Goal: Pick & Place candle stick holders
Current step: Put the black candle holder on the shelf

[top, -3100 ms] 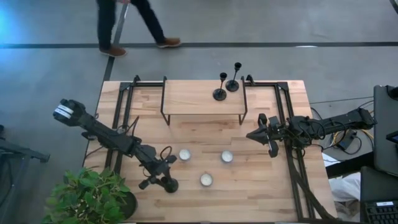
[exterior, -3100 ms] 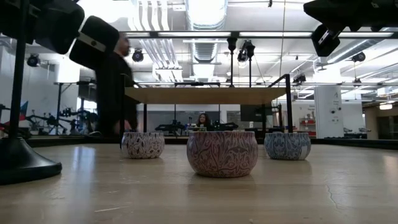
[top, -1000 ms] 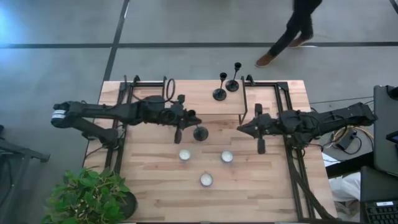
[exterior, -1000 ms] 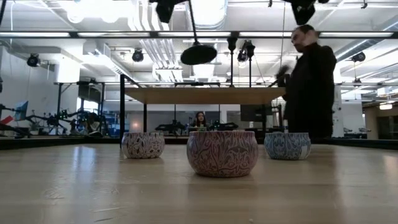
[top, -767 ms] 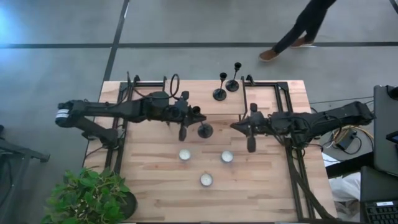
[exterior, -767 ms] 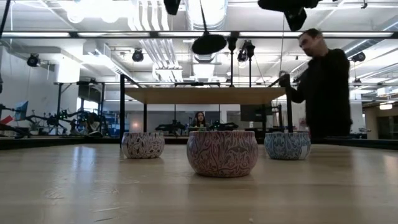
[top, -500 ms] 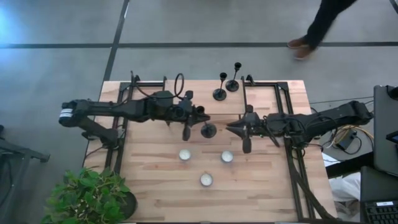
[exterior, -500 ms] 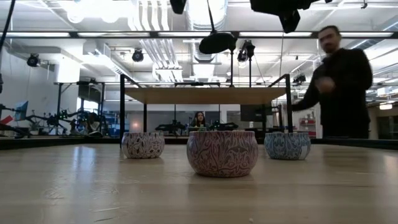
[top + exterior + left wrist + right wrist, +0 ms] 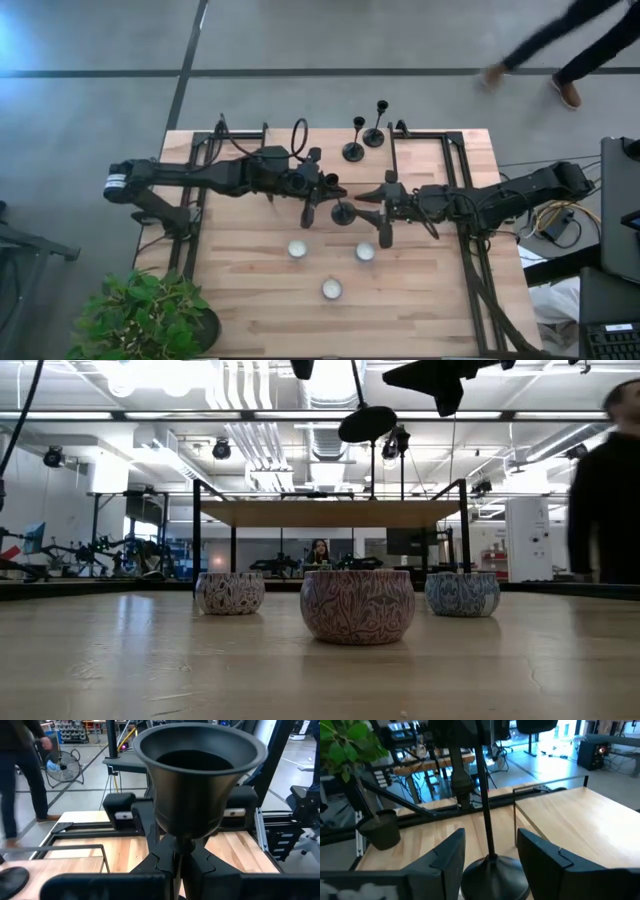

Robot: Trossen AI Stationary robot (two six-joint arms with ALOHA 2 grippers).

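My left gripper (image 9: 330, 188) reaches in from the table's left and is shut on one black candle stick holder, whose round base (image 9: 343, 212) hangs high over the table's middle (image 9: 367, 423). Its cup (image 9: 200, 775) fills the left wrist view. My right gripper (image 9: 362, 203) comes from the right and is open. Its two fingers (image 9: 445, 860) stand a little short of the stem (image 9: 485, 805) just above the base (image 9: 495, 872), apart from it. Two more candle stick holders (image 9: 353, 150) (image 9: 375, 135) stand by their bases on the raised shelf (image 9: 310, 155). My left gripper pinches the thin stem just under the cup (image 9: 179, 855) between its two fingers. The fingers come in level from the table's left and lie across the stem. The holder stands nearly upright in the hold, cup up, base hanging below, lifted clear of the table.
Three patterned candle tins (image 9: 297, 249) (image 9: 365, 251) (image 9: 331, 289) sit on the near half of the table, below the lifted holder. A potted plant (image 9: 150, 315) stands at the near left corner. A person (image 9: 590, 50) walks on the floor beyond the far right.
My left gripper has carried the lifted holder toward the table's right edge, keeping it upright and clear. My right gripper has moved toward the table's left, up to the holder, and has opened just short of its stem. The person has walked off to the right.
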